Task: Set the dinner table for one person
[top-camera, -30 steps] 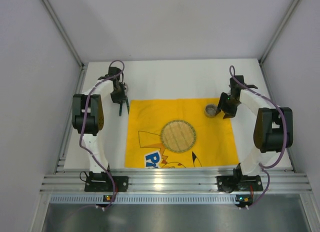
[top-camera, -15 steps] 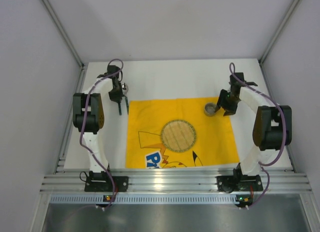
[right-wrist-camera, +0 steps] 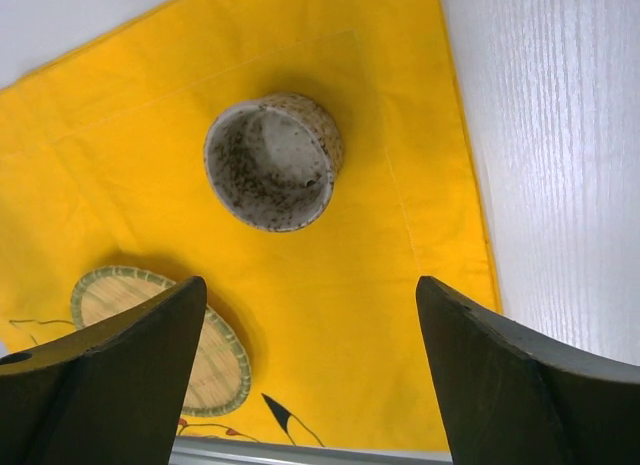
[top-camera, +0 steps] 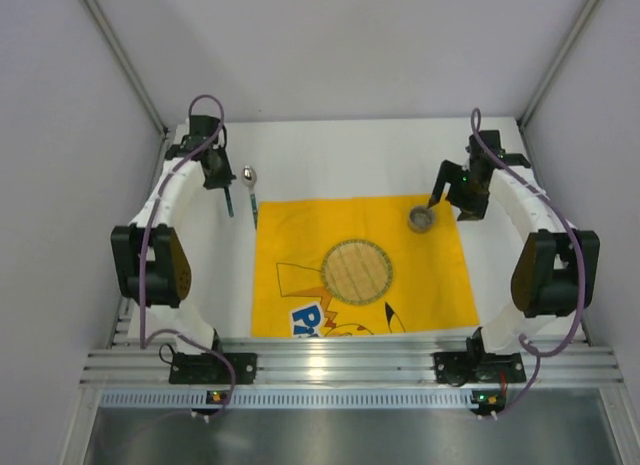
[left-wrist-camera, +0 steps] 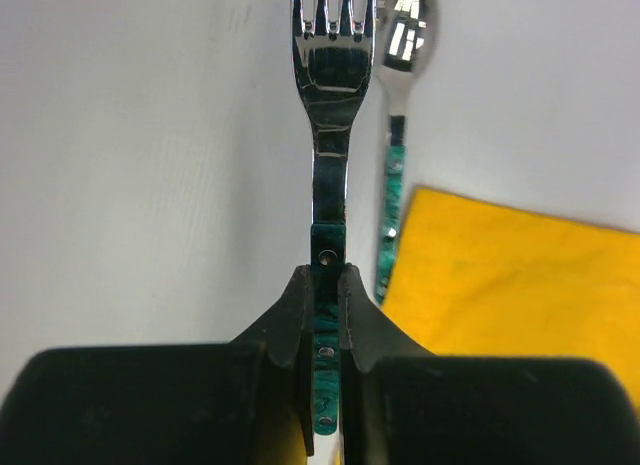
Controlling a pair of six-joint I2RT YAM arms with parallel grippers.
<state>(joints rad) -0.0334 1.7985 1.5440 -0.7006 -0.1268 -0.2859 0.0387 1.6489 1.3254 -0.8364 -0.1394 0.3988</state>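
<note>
My left gripper (top-camera: 218, 175) is shut on the green handle of a steel fork (top-camera: 228, 198) at the back left of the white dinner table (top-camera: 340, 155). In the left wrist view the fork (left-wrist-camera: 335, 105) points away over bare table, held between my fingers (left-wrist-camera: 285, 325). A green-handled spoon (top-camera: 250, 190) lies at the far left corner of the yellow cloth (top-camera: 300, 235); it also shows in the left wrist view (left-wrist-camera: 398, 135). My right gripper (top-camera: 462, 193) is open and empty, right of a speckled cup (top-camera: 421, 219). The right wrist view shows the cup (right-wrist-camera: 272, 162) upright ahead of the open gripper (right-wrist-camera: 310, 281).
A round woven mat (top-camera: 357, 272) lies at the cloth's middle, also in the right wrist view (right-wrist-camera: 150, 320). Grey walls enclose the table on three sides. A ribbed aluminium rail (top-camera: 340, 360) runs along the near edge. Bare tabletop (right-wrist-camera: 560, 135) lies right of the cloth.
My left arm has moved back and to the left with the fork, uncovering the spoon on the table. My right gripper has drawn back and away from the cup.
</note>
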